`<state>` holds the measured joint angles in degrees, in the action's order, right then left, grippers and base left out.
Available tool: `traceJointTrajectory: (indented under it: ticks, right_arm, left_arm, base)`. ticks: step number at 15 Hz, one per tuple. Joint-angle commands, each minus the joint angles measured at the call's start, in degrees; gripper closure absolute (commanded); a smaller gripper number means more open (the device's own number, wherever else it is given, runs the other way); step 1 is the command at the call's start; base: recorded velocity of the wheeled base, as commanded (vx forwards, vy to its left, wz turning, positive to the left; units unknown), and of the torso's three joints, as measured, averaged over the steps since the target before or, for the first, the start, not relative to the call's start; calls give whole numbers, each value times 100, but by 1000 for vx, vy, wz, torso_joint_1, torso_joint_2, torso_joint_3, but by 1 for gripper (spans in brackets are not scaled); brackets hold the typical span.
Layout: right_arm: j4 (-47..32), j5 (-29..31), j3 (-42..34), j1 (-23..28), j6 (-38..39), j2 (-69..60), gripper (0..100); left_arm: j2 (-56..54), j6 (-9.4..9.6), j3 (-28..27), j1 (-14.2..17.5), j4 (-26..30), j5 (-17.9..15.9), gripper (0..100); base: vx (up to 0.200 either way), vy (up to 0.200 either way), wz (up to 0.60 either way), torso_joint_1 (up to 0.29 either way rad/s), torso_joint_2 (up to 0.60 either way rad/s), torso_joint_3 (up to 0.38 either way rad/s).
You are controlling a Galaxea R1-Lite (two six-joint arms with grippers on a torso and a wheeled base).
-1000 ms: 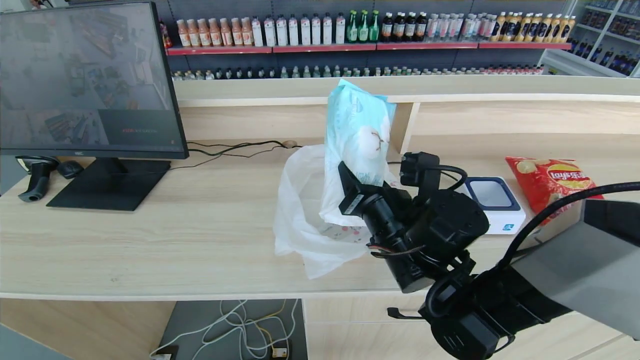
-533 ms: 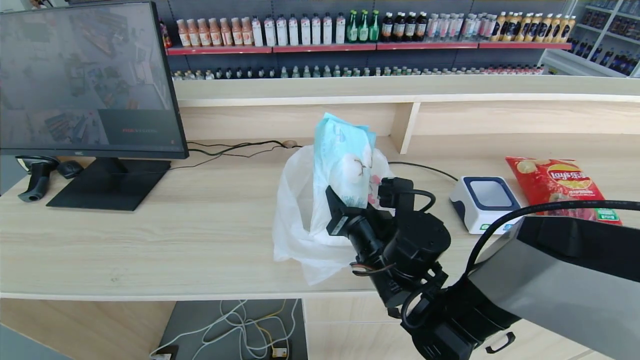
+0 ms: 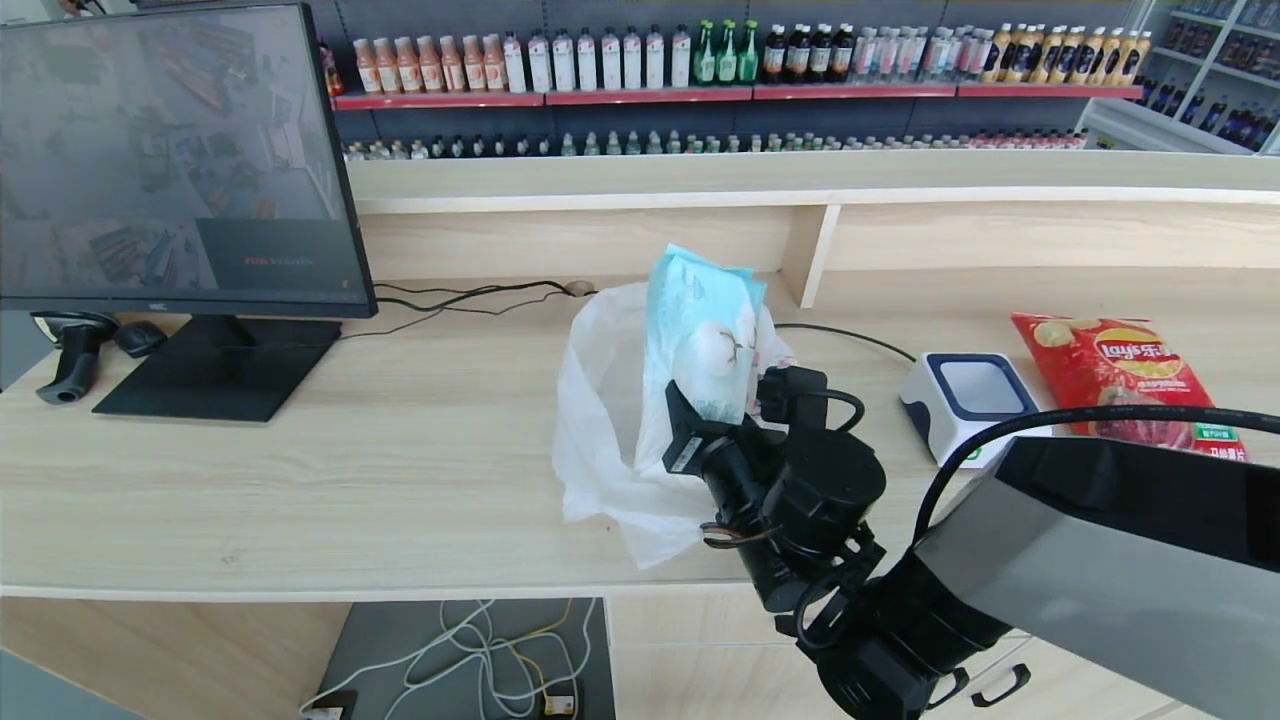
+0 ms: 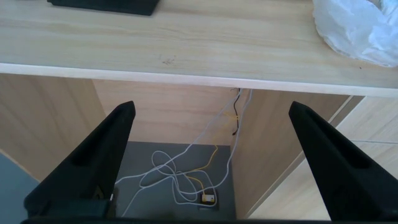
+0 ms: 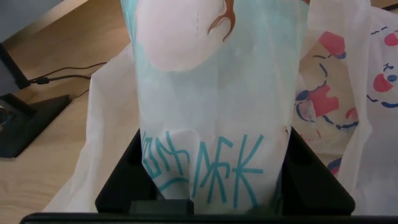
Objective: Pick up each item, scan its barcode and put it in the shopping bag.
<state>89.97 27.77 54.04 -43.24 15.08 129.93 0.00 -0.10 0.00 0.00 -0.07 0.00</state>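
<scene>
While my right claw (image 3: 735, 412) is clamped on the pale blue packet (image 3: 705, 325), this packet stands upright with its lower end inside the white shopping bag (image 3: 598, 430) in the middle of the counter (image 3: 400, 450). Right of the bag are the scanner (image 3: 965, 400) and the red chips bag (image 3: 1120, 375). My left claw (image 4: 210, 124) is spread wide below the counter's near edge.

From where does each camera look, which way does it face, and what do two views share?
Head view: on the robot's head, facing forward and down at the counter; right arm shows, its right claw shut on the packet at the shopping bag.
Left wrist view: on the left wrist, low, facing the counter's front edge and floor cables; open left claw shows.
Right wrist view: on the right wrist, facing the gripped packet closely; claw fingers show.
Shared: head and right wrist views both show packet and shopping bag.
</scene>
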Motion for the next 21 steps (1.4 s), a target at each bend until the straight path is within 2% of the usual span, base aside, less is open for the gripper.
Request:
traceJointTrajectory:
  ticks: [1, 2, 7, 12, 17, 19, 21]
  right_arm:
    - [3, 0, -16, 0, 4, 15, 100]
    - [3, 9, -34, 0, 4, 24, 0]
    - [3, 9, 1, 0, 4, -55, 0]
    - [3, -26, -78, 9, -102, -670, 0]
    - [3, -61, -614, 9, -225, -1523, 0]
    - [3, -299, -807, 9, -383, -1699, 0]
    - [3, -1125, -1177, 228, -937, -2086, 0]
  left_arm:
    - [0, 1, 0, 0, -1, 9, 0]
    - [0, 1, 0, 0, -1, 0, 0]
    - [0, 1, 0, 0, -1, 0, 0]
    - [0, 1, 0, 0, -1, 0, 0]
    - [9, 10, 0, 0, -1, 0, 0]
    - [9, 1, 0, 0, -1, 9, 0]
    - [0, 1, 0, 0, -1, 0, 0]
  base:
    - [0, 0, 0, 0, 0, 0]
    - [0, 0, 0, 0, 0, 0]
    - [0, 0, 0, 0, 0, 0]
    - [0, 0, 0, 0, 0, 0]
    - [0, 0, 0, 0, 0, 0]
    - [0, 0, 0, 0, 0, 0]
    - [0, -200, 0, 5, 5, 2]
